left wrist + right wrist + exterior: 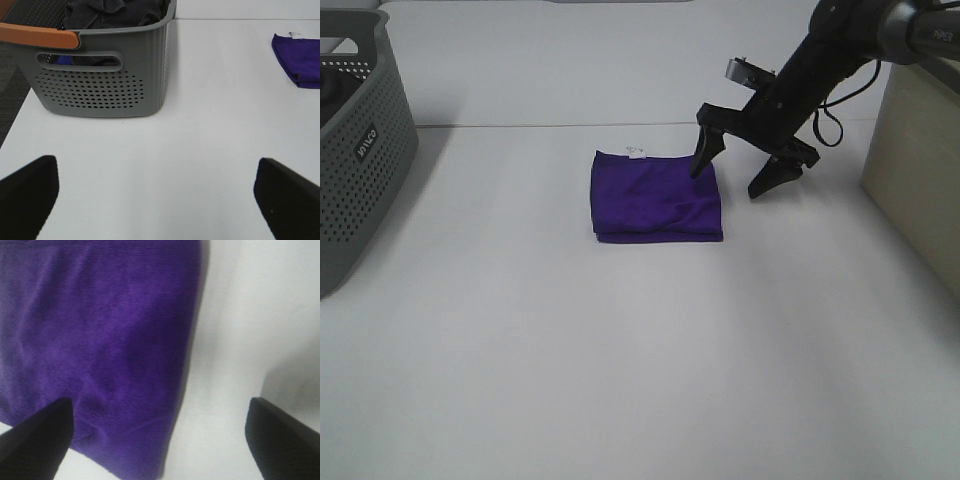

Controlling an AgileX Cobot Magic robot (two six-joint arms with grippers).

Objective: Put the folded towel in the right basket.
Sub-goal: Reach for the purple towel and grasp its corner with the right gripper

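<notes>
A folded purple towel (655, 196) lies flat in the middle of the white table; it also shows in the left wrist view (300, 62) and fills much of the right wrist view (100, 340). My right gripper (732, 178) is open and hovers low over the towel's right edge, one finger over the cloth, the other over bare table beside it. It holds nothing. My left gripper (160, 200) is open and empty, out of the exterior view, high over the table near the grey basket.
A grey perforated basket (355, 150) with an orange handle (40, 36) stands at the far left and holds dark cloth. A beige box-like container (920, 170) stands at the right edge.
</notes>
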